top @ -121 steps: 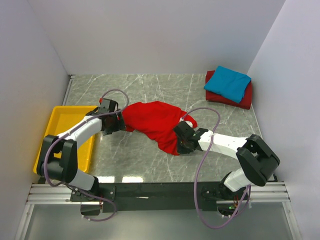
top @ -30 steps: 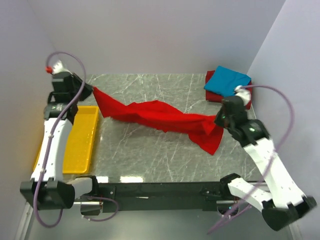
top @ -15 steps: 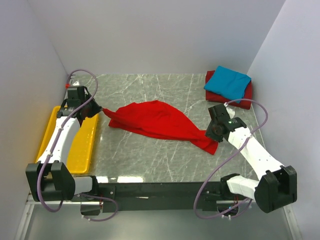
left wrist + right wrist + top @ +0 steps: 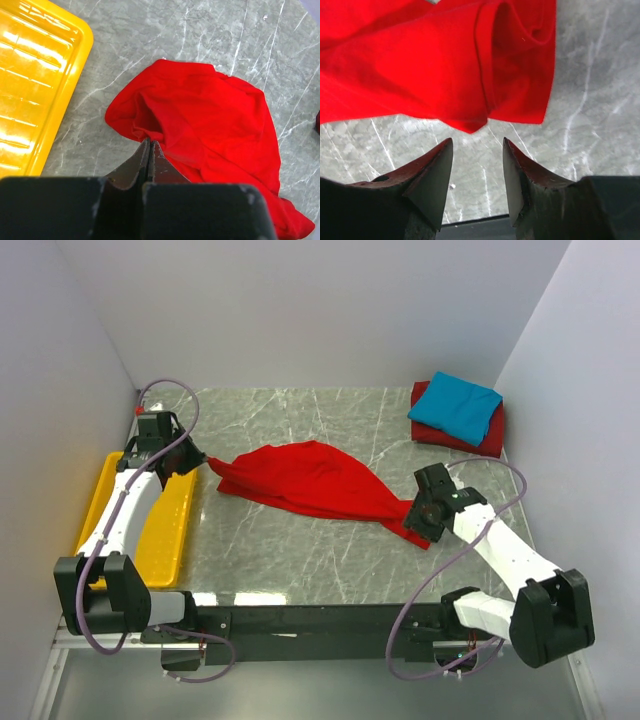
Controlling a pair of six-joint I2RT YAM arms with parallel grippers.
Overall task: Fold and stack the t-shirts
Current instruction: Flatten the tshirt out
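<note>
The right gripper (image 4: 477, 142) is pointing down at the counter (image 4: 590, 100). Its two dark fingers (image 4: 432, 175) are standing apart with nothing between them. A red shirt (image 4: 420, 65) is lying across the upper part of the view and is bunching into folds at the right. One corner of the shirt is pointing toward the gap between the fingers, ending just short of the fingertips and touching neither. Grey, white-veined counter is showing below and to the right of the cloth.
</note>
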